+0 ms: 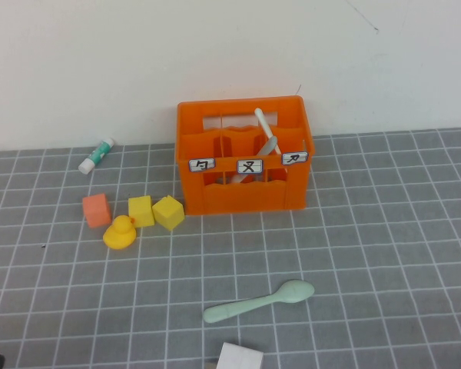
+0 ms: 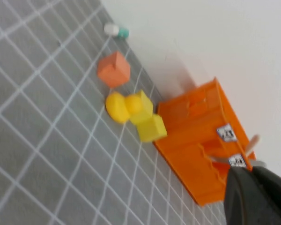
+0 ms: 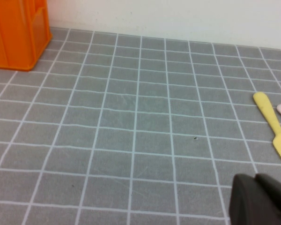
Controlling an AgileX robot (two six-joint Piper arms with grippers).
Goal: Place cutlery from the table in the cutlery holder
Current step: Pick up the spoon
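Frontally, 3 labels (image 1: 249,165) on cutlery holder (image 1: 244,192)

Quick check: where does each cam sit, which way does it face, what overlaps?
High: raised, facing the wall; orange crate, mint spoon, a bit of left arm.
Left wrist: tilted, sees crate, yellow duck; shut left end effector at the corner.
Right wrist: low over table, yellow knife; shut right end effector.
Shared: crate.

cutlery holder (image 1: 244,157) | three white labels (image 1: 250,166) | black characters, illegible
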